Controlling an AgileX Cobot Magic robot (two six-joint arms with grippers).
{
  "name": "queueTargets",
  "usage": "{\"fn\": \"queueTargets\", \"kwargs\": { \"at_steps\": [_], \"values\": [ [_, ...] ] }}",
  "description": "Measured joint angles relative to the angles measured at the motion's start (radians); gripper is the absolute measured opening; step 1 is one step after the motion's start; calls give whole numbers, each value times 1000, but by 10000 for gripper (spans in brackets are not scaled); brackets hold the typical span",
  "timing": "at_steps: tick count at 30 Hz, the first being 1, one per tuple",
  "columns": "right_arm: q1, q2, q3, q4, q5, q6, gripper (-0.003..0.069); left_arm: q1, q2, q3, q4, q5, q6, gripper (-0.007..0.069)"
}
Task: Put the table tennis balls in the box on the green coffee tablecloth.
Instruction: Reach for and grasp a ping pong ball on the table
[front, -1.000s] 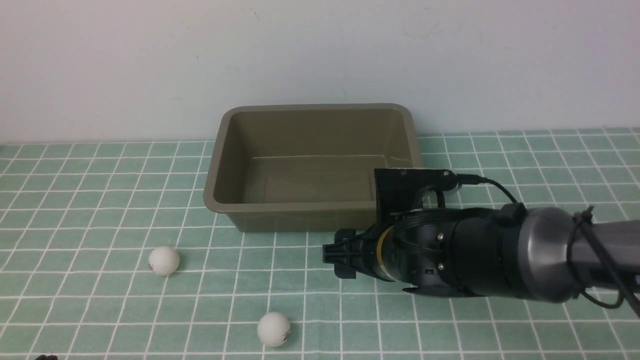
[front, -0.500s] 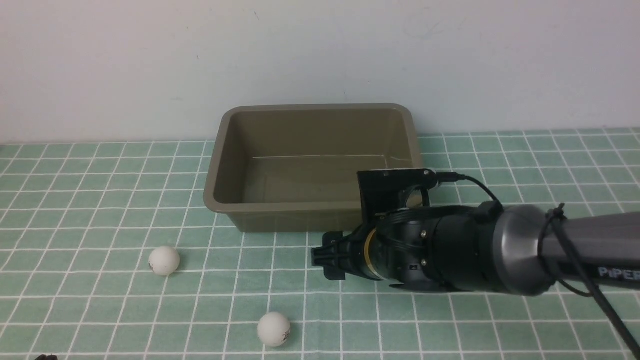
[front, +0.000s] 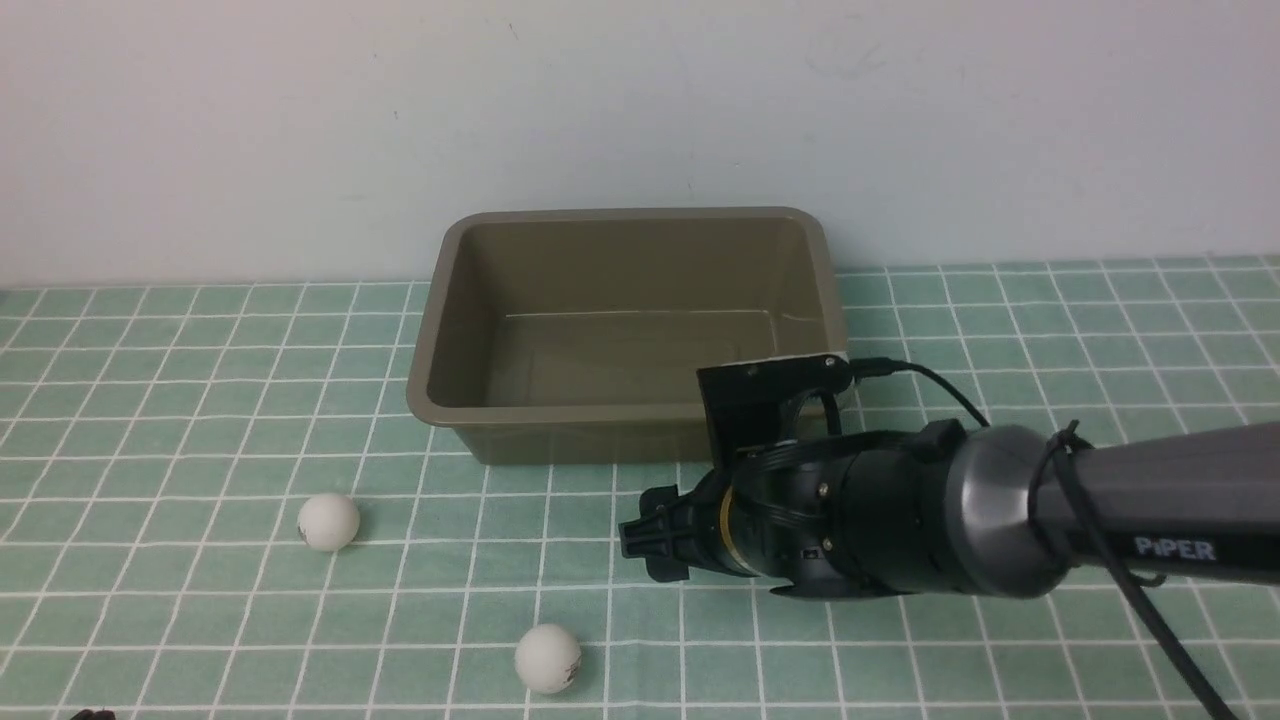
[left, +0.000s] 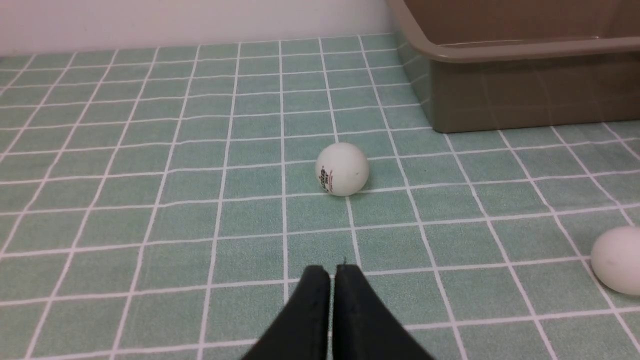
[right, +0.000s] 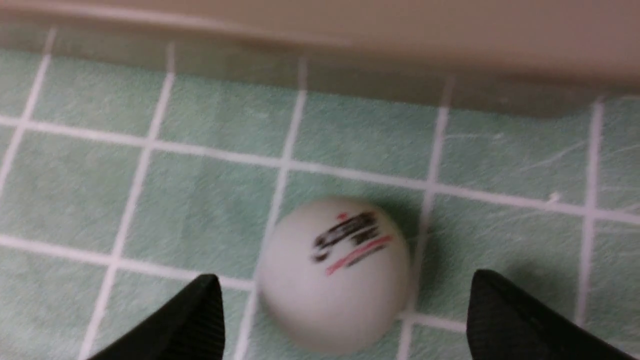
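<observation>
The olive-brown box (front: 620, 330) stands empty at the back middle of the green checked tablecloth (front: 200, 380). Two white balls lie on the cloth in front of it, one at the left (front: 328, 521) and one nearer the front (front: 547, 658). The third ball (right: 332, 272) lies on the cloth just in front of the box wall, between the spread fingers of my open right gripper (right: 345, 277). It is apart from both fingers. In the front view my right arm (front: 850, 530) hides it. My left gripper (left: 332, 272) is shut and empty, high over the cloth, short of the left ball (left: 342, 169).
The box's near corner (left: 515, 75) and the front ball (left: 617, 260) also show in the left wrist view. A pale wall rises right behind the box. My right arm's cable (front: 1130, 600) hangs over the cloth at the right.
My right arm has moved left and a little down, towards the cloth in front of the box. The two balls in the front view and the box have not moved.
</observation>
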Motion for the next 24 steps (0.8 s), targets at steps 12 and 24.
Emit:
{"fn": "queueTargets", "kwargs": {
  "at_steps": [12,24],
  "values": [
    [-33,8,-1,-21,-84,0,589,0,0,0,0,0,0,-4],
    [-33,38,-3,-37,-71,0,487,0,0,0,0,0,0,-4]
  ]
}}
